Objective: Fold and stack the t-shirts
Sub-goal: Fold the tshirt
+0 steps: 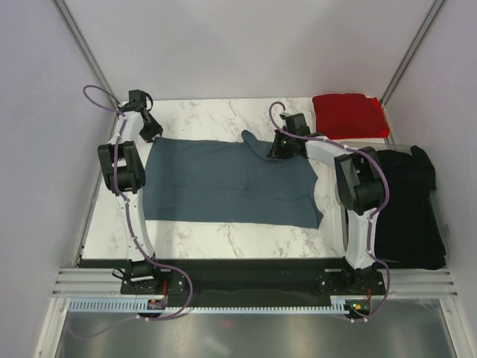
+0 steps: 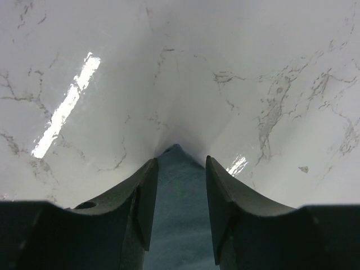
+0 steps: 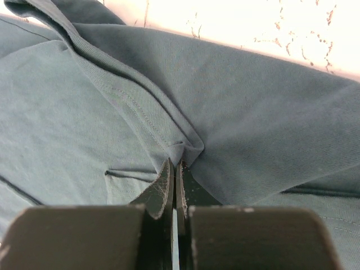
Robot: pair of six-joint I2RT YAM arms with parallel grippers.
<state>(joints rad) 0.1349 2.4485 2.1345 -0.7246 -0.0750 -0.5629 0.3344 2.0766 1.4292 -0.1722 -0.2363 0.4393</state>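
Judging by the layout, the job is partly done. 1 red shirt lies folded at the far right corner of the tabletop. A heap of black shirts lies at the right side, not folded as far as I can tell. The blue-grey shirt is spread across the middle, flat along its near edge, with a sleeve poking out at its far edge.

The right tool is clenched on a pucker of that shirt close to the sleeve seam. The left tool sits at the shirt's far left corner, jaws apart, with the corner lying between them unpinched.

I judge that what is left is to finish this fold, stack the shirt, then fold the black ones. Bare marble shows beyond the shirt's far edge and along its near edge. The walls stand close on both sides, so sideways swings have little room.
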